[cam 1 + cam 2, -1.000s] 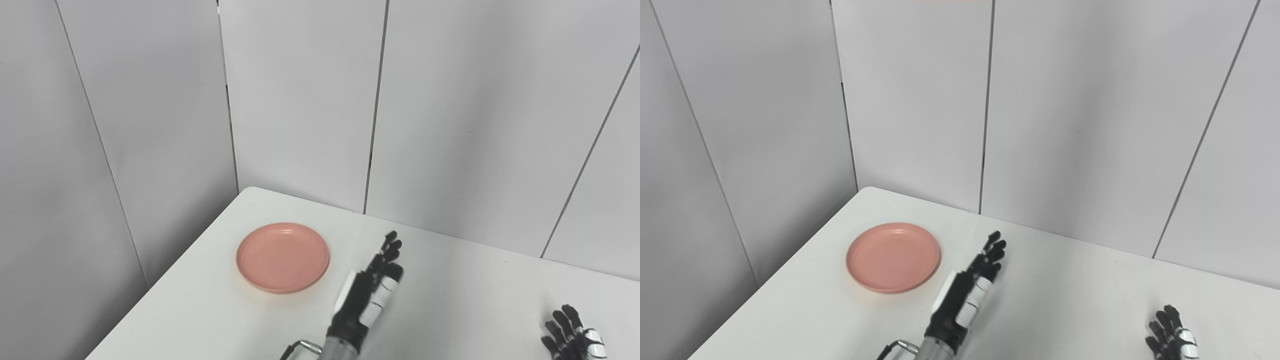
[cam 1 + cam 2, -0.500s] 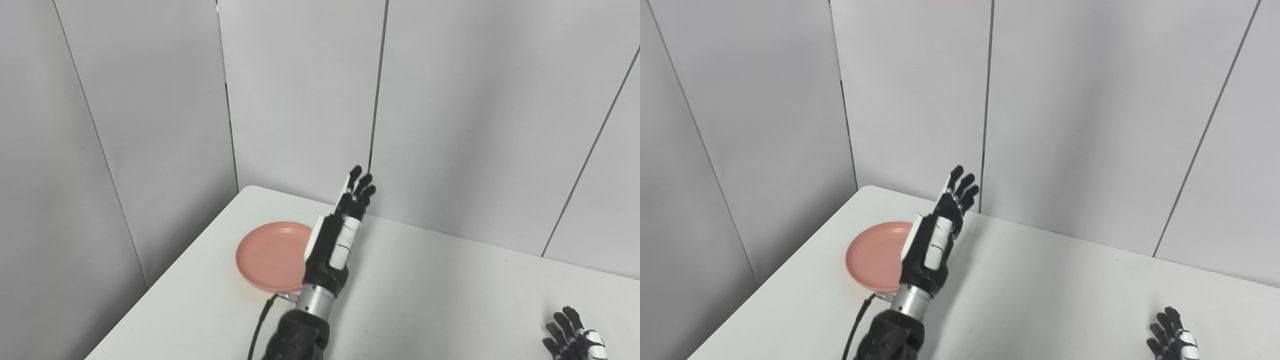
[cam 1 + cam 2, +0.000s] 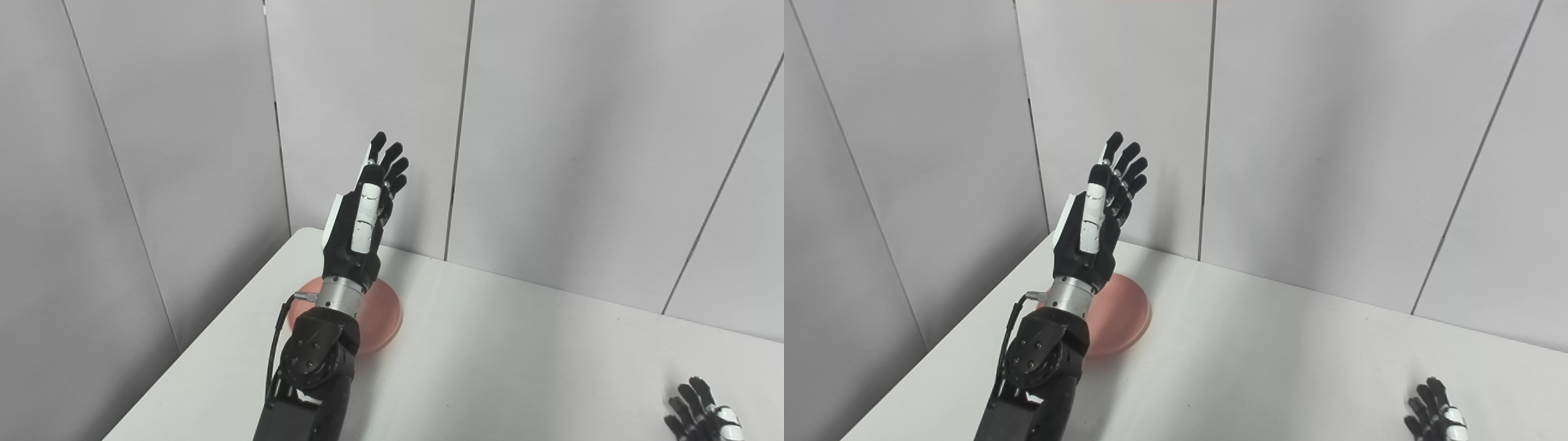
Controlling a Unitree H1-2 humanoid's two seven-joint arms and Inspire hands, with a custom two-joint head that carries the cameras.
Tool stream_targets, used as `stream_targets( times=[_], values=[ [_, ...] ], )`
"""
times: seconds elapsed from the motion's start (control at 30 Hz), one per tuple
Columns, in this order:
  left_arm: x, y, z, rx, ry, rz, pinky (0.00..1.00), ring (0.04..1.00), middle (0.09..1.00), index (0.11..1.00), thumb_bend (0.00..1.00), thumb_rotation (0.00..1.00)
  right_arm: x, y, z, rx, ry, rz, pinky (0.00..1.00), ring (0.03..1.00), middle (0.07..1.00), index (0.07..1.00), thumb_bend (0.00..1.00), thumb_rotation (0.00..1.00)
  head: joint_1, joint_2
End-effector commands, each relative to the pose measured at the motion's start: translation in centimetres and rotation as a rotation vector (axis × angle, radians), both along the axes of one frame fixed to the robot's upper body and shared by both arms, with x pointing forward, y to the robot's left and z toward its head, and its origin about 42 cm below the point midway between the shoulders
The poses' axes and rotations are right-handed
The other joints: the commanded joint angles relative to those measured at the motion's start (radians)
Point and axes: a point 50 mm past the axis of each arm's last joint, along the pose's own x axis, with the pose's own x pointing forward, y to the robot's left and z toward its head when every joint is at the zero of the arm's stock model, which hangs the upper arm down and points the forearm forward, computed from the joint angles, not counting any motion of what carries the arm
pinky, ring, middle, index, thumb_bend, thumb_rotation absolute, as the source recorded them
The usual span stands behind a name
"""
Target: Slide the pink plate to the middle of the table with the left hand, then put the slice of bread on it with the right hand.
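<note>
The pink plate (image 3: 384,315) lies flat on the white table (image 3: 520,355) near its far left corner, half hidden behind my left forearm. My left hand (image 3: 364,208) is raised high above the plate, open, with fingers straight and pointing up toward the wall; it holds nothing. It also shows in the right eye view (image 3: 1096,217), with the plate (image 3: 1124,315) below it. My right hand (image 3: 704,416) rests open at the table's near right, partly cut off by the picture's edge. No slice of bread is in view.
Grey wall panels (image 3: 551,135) stand close behind the table and along its left side. The table's left edge (image 3: 208,343) runs diagonally just left of the plate.
My left hand has risen from low over the table right of the plate to high above it, moving left and up. The plate and the right hand have not moved.
</note>
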Motion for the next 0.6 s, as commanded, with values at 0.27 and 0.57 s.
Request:
stream_targets(
  times=[0.27, 0.57],
  values=[
    [2.1, 5.7, 3.4, -0.003, -0.04, 0.083, 0.95, 0.956, 0.957, 0.958, 0.79, 0.96, -1.0, 0.6, -1.2, 0.022, 0.07, -0.004, 1.0, 1.0, 1.0, 1.0, 0.5, 1.0, -0.003, 0.003],
    [3.0, 9.9, 2.7, -0.043, 0.008, 0.137, 0.94, 0.947, 0.948, 0.96, 0.81, 0.97, -1.1, 0.5, -1.2, 0.005, 0.065, 0.002, 1.0, 1.0, 1.0, 1.0, 0.52, 1.0, -0.001, 0.011]
  ],
)
